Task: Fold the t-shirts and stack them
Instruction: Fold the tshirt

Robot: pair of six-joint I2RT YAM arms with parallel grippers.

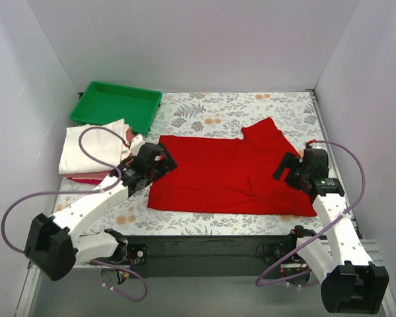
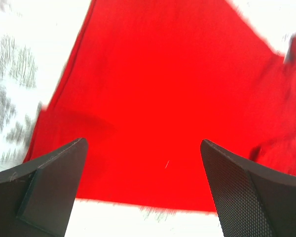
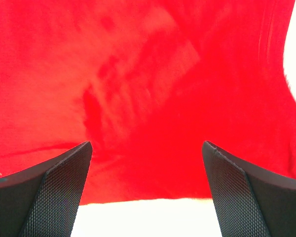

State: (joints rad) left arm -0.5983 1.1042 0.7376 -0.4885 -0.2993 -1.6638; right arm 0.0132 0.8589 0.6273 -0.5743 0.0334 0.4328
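Note:
A bright red t-shirt (image 1: 231,172) lies spread flat on the floral table cover, one sleeve pointing to the back right. It fills the left wrist view (image 2: 163,98) and the right wrist view (image 3: 153,89). My left gripper (image 1: 160,158) is open and empty over the shirt's left edge. My right gripper (image 1: 289,168) is open and empty over the shirt's right edge. A folded cream-white t-shirt (image 1: 92,146) lies on a folded red one (image 1: 86,179) at the left.
A green plastic tray (image 1: 117,105) stands at the back left, just behind the folded stack. The floral table cover (image 1: 251,105) shows behind and in front of the spread shirt. White walls close in the table on three sides.

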